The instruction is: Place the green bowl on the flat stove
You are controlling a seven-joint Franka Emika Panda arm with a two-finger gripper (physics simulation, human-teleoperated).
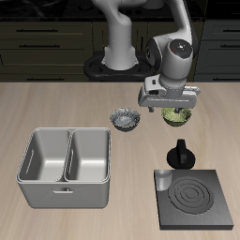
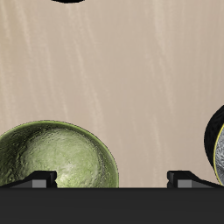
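The green bowl point(image 1: 176, 117) is a small olive bowl with a mottled glossy inside, standing on the table behind the flat stove. My gripper point(image 1: 172, 107) hangs just above it, open and empty. In the wrist view the green bowl point(image 2: 54, 157) lies under one fingertip point(image 2: 39, 178), and part of its rim falls between the two fingers. The gripper point(image 2: 112, 178) holds nothing. The flat stove point(image 1: 208, 214) is a black square plate with dark burner rings near the table's front edge, with a black knob point(image 1: 180, 155) at its back edge.
A dark grey-blue patterned bowl point(image 1: 125, 119) stands close beside the green bowl and also shows in the wrist view point(image 2: 219, 144). A grey two-compartment metal basin point(image 1: 67, 192) stands near the front edge, beside the stove.
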